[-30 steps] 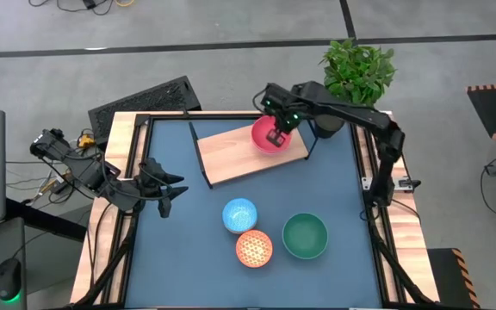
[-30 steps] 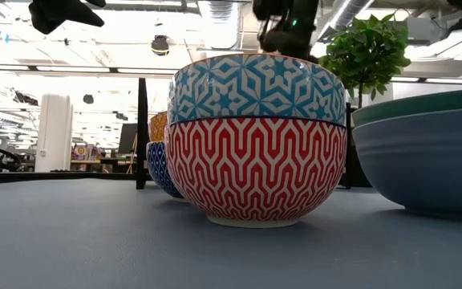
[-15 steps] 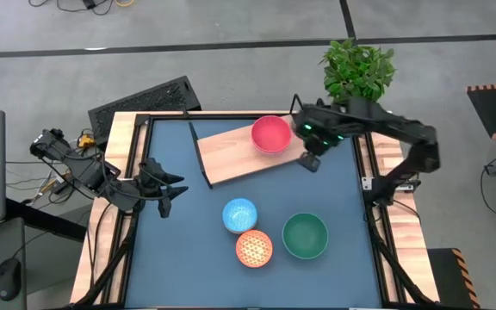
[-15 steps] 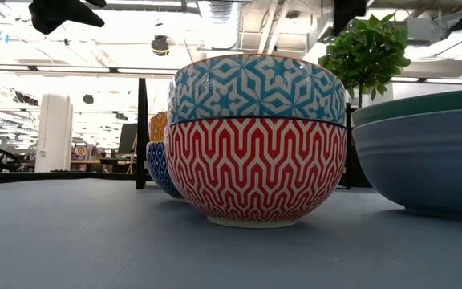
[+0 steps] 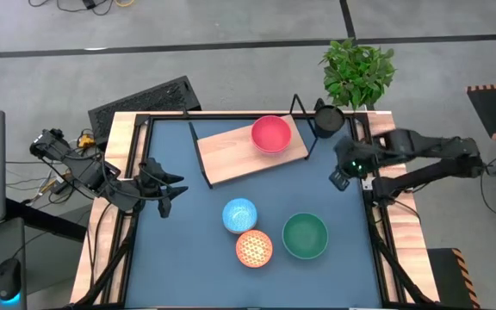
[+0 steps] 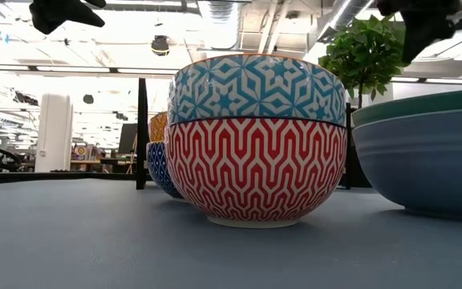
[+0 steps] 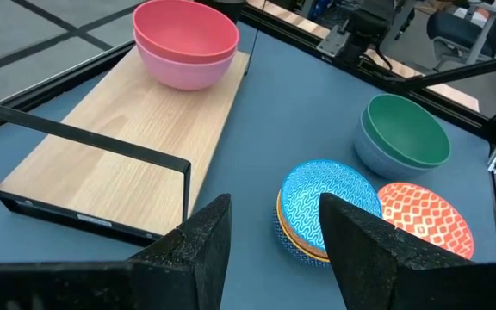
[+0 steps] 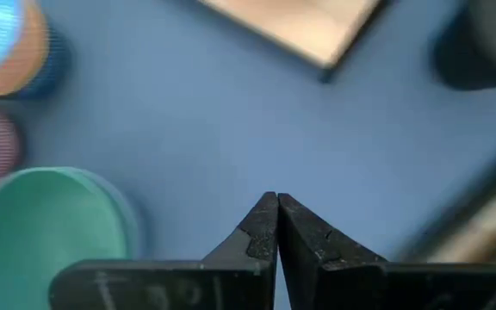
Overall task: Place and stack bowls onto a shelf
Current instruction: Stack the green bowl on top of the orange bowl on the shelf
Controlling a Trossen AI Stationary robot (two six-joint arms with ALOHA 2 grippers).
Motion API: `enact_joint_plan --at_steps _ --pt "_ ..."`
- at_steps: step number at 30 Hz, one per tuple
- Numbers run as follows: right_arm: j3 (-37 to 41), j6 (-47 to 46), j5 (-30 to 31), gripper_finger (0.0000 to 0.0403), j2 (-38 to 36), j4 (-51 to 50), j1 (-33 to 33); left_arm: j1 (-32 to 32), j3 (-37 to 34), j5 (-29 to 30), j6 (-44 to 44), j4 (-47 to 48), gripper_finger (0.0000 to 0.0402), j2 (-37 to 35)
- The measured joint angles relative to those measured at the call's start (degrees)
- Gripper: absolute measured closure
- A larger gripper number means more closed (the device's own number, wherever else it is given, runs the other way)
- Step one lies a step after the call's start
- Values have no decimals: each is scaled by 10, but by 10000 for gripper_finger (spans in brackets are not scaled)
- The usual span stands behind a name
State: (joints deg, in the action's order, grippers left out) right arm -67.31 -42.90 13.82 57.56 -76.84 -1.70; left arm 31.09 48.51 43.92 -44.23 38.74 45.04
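Pincer tips of the right arm point(image 8: 275, 226) are pressed together on nothing, hanging over bare blue mat point(image 5: 196, 232) at the right side of the high view, between the shelf's right end and the green bowl point(image 5: 305, 236) at lower centre-right. The left pincer point(image 7: 269, 237) waits at the tabletop's left edge, fingers apart and empty.

On the shelf point(image 5: 231, 153), upper centre of the high view, a pink bowl point(image 5: 271, 133) sits at the right end; the left wrist view shows a second pink rim under it, so it looks like two nested. Left on the mat: the green bowl, nested in a grey-blue one, the blue-patterned bowl point(image 5: 239, 214) resting in another, and the orange-patterned bowl point(image 5: 254, 248) touching it. By my reading the job is hardly a third done.

The shelf's long axis runs aslant, from lower left up to upper right, its left part bare. All bowls stand mouth up.
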Motion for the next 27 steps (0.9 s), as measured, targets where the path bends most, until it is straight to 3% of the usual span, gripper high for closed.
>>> enact_joint_plan --at_steps 6,11,15,23,27 --pt "113 -22 -46 359 -33 181 -53 0 0 0 0 0 239 0" --pt "161 -18 -49 343 -6 199 -96 0 0 4 1 0 239 0" --pt "182 -32 -51 299 25 211 -114 0 0 4 1 0 239 0" --pt "189 -33 -80 164 94 271 -146 0 0 15 2 0 239 0" --pt "188 -33 -79 139 126 287 -163 0 0 20 3 0 239 0"
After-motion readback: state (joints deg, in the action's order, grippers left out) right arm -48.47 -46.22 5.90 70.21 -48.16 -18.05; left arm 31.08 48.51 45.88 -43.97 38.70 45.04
